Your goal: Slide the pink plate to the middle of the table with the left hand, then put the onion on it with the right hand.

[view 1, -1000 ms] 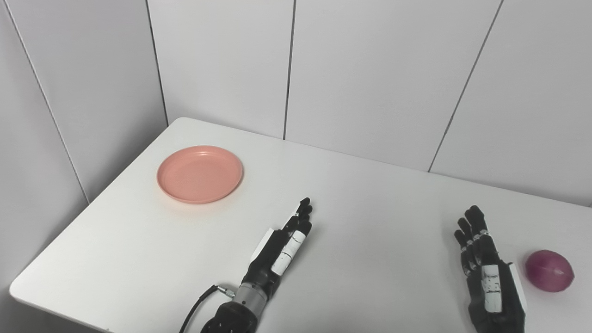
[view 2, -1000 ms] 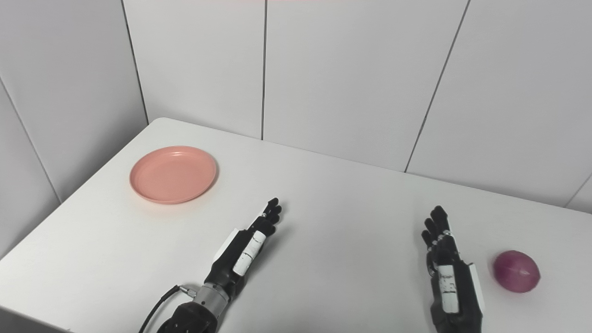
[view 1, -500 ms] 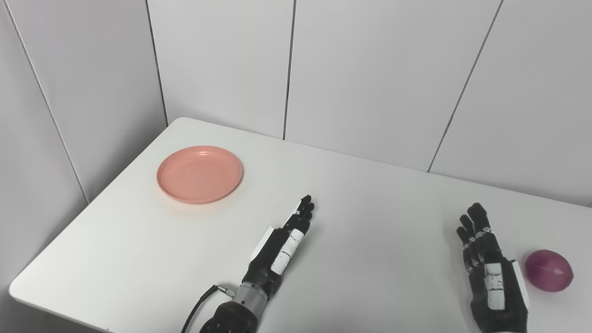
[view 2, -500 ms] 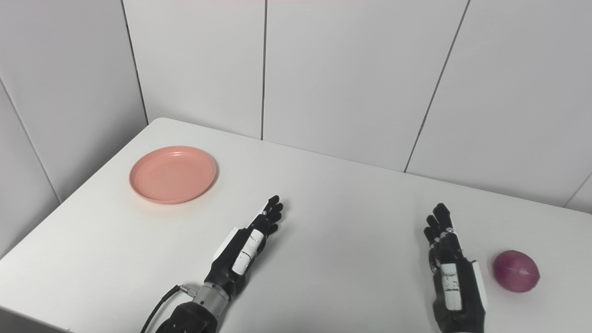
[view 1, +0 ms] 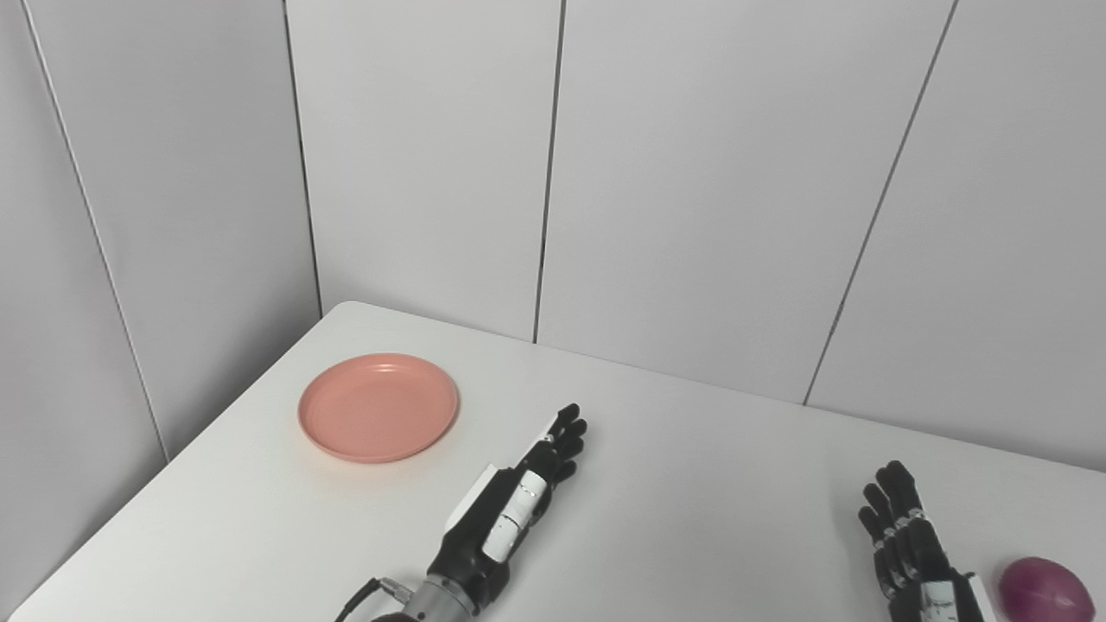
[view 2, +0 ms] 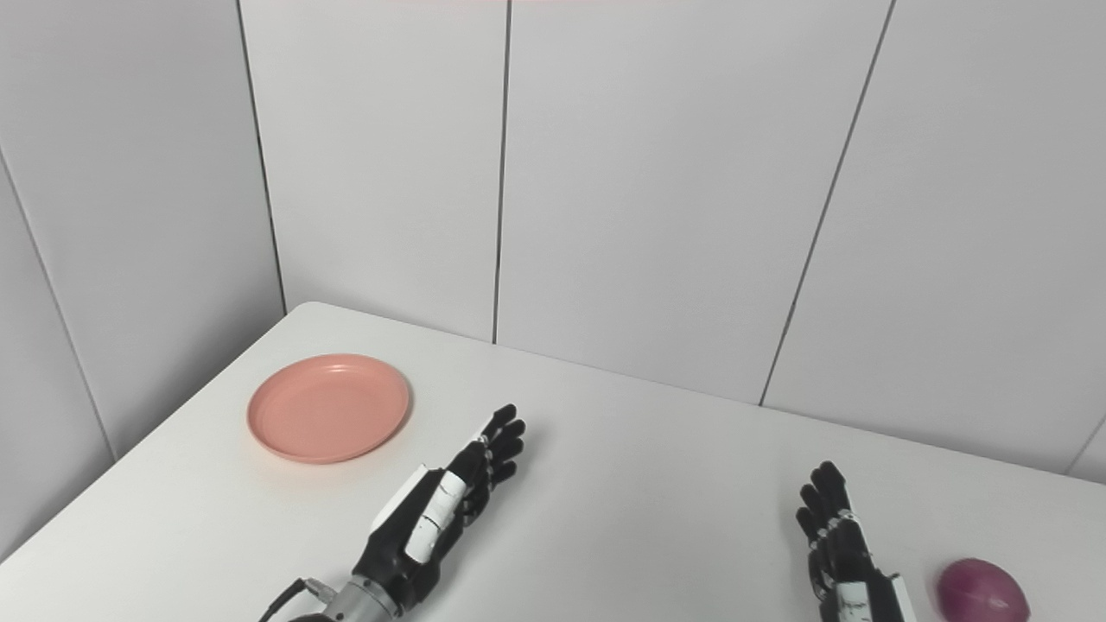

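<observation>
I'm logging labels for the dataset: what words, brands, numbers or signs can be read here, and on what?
None can be read.
The white patches on the left hand and right hand show nothing legible.
The pink plate, onion and table are unmarked.
</observation>
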Action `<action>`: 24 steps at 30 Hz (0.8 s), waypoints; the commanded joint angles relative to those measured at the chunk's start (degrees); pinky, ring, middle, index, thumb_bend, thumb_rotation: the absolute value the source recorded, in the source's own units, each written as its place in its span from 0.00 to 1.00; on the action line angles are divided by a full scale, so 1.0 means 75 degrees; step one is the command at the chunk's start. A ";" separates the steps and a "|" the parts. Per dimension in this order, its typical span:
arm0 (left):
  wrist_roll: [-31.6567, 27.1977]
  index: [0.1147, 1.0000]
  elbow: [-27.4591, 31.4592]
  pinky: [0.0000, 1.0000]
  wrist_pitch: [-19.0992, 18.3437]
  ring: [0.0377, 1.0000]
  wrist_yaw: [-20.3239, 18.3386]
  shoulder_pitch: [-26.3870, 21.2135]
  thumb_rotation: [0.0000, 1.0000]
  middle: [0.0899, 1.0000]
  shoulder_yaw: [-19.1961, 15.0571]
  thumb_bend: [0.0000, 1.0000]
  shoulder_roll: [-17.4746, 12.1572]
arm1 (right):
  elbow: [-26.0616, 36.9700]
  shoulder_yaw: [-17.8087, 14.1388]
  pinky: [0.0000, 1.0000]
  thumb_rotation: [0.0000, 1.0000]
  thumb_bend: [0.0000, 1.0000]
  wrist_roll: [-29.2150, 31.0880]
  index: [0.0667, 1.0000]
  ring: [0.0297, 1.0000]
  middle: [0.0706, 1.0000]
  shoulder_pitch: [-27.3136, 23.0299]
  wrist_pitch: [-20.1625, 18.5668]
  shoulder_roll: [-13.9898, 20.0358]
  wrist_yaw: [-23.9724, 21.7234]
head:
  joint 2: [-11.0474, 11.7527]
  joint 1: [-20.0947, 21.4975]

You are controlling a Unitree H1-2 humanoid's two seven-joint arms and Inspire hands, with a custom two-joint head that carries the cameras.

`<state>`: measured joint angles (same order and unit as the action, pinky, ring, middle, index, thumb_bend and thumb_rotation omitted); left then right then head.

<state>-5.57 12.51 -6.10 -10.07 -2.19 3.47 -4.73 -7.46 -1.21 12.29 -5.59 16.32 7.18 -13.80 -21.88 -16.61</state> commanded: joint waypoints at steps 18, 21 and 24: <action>-0.0263 1.00 -0.0502 1.00 -0.0349 1.00 -0.0595 -0.1872 1.00 1.00 -0.0868 0.81 -0.1941 | -0.0816 -0.0070 1.00 0.92 0.75 -0.0051 0.99 1.00 1.00 0.0557 0.0327 0.0146 -0.0084 | -0.0011 -0.0264; -0.0190 1.00 -0.0628 1.00 -0.0447 1.00 -0.0632 -0.1973 1.00 1.00 -0.0991 0.81 -0.2226 | -0.0808 -0.0059 1.00 0.93 0.75 -0.0089 1.00 1.00 1.00 0.0565 0.0325 0.0171 -0.0079 | -0.0011 -0.0264; -0.0291 1.00 -0.0926 1.00 -0.0392 1.00 -0.0839 -0.2100 1.00 1.00 -0.1084 0.81 -0.2538 | -0.0787 -0.0059 1.00 0.95 0.74 -0.0123 1.00 1.00 1.00 0.0577 0.0343 0.0209 -0.0076 | -0.0055 -0.0342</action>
<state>-7.17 5.56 -10.58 -15.58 -14.60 -3.98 -21.73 -7.89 -1.27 11.86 -5.57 16.95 7.86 -13.83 -22.23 -19.16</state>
